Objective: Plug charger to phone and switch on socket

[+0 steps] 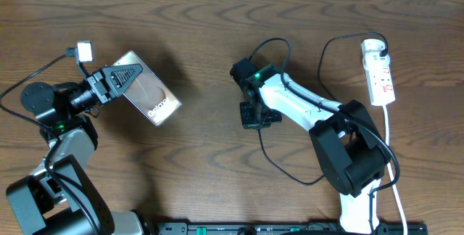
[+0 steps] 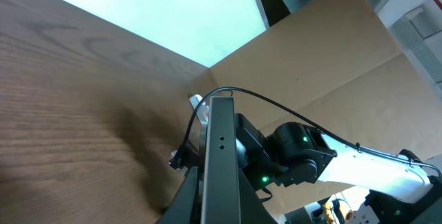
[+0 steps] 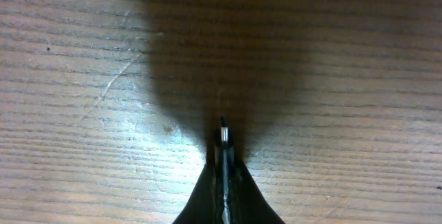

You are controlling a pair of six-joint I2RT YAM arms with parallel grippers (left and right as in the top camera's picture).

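Nothing is finished yet: the small flat brown-bronze phone (image 1: 156, 99) with white lettering is well apart from the plug, and the narrow white power strip with red markings (image 1: 380, 72) lies untouched at the table's far right, its switch too small to read. My left gripper (image 1: 119, 81) is clamped on one end of the phone, holding it toward the middle of the wooden table (image 1: 217, 25). My right gripper (image 1: 254, 119) is pinched shut on the long thin black charger cable (image 1: 264, 154), whose small metal plug tip (image 3: 223, 128) pokes out just past my fingertips.

overhead top-down, wrist views close; table (image 1: 217, 17) shared
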